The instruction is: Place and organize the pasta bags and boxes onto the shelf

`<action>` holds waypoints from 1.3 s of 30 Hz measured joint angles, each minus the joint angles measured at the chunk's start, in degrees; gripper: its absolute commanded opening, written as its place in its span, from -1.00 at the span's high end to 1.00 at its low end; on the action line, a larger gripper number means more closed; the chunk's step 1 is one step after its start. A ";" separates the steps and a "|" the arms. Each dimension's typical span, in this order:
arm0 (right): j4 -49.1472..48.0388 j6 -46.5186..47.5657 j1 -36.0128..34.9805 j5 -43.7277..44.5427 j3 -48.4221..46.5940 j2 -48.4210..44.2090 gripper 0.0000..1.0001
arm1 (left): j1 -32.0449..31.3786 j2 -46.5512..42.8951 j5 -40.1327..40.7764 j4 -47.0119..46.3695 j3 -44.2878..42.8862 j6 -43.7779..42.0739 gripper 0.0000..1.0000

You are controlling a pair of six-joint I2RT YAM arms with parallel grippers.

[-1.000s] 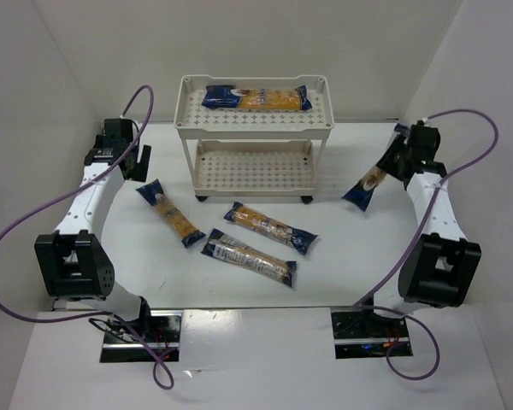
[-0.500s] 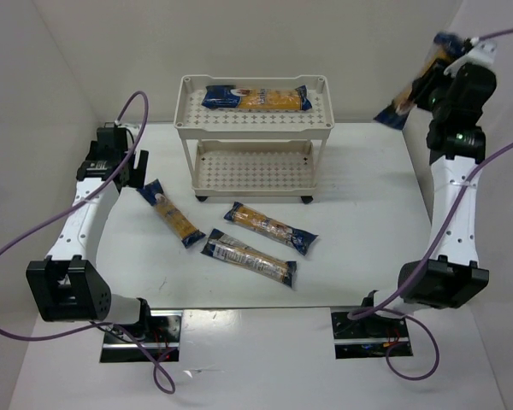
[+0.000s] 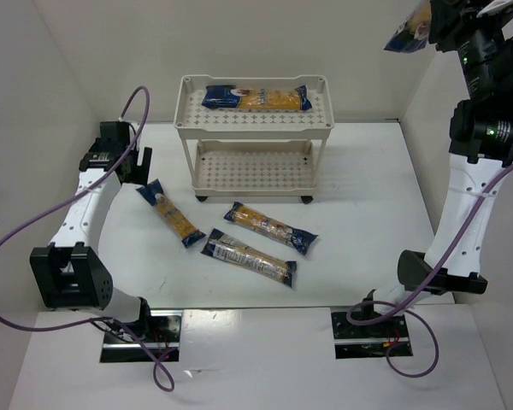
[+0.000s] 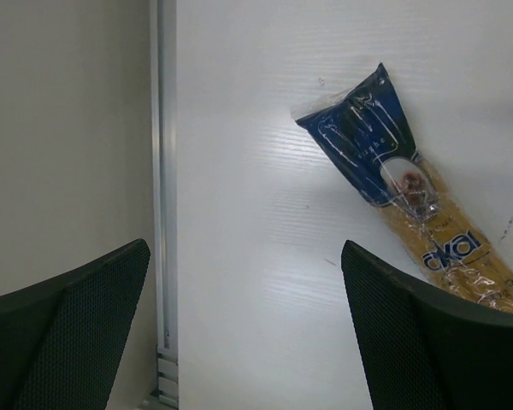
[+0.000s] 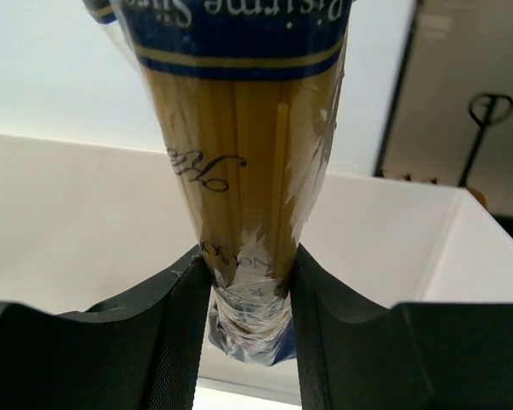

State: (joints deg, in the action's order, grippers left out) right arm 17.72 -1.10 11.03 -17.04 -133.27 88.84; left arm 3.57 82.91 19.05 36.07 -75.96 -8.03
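The cream-white two-tier shelf (image 3: 188, 115) stands at the back middle with one pasta packet (image 3: 256, 98) on its top tray. Three packets lie on the table: one at the left (image 3: 170, 213), also in the left wrist view (image 4: 410, 218), and two in the middle (image 3: 269, 227) (image 3: 248, 257). My right gripper (image 3: 436, 21) is raised high at the top right, shut on a fifth packet (image 5: 239, 145) near one end; the packet (image 3: 409, 34) sticks out to the left. My left gripper (image 3: 137, 162) is open and empty, low over the table just left of the left packet.
White walls enclose the table on the left, back and right. An aluminium rail (image 4: 164, 213) runs along the table's left edge, below my left gripper. Purple cables loop from both arms.
My right arm has risen further and straightened, carrying its packet up to the top right corner. My left arm has shifted only slightly near the left packet.
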 measured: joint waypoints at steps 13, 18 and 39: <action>2.23 14.34 -13.68 5.73 -5.18 6.49 1.00 | 0.00 8.66 -2.27 0.48 -7.19 1.18 -1.00; 6.01 22.99 -28.76 8.44 -10.95 15.61 1.00 | 0.00 9.05 -2.40 0.83 -7.32 1.16 -1.00; 6.80 63.78 -53.00 38.29 -3.04 24.87 -0.02 | 0.00 9.05 -1.60 0.24 -7.30 0.72 -1.00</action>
State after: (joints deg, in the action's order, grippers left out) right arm 24.51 62.67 -41.98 21.26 -136.31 113.71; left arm 3.57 91.96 17.45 36.32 -83.26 -7.31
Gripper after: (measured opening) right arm 0.436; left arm 1.001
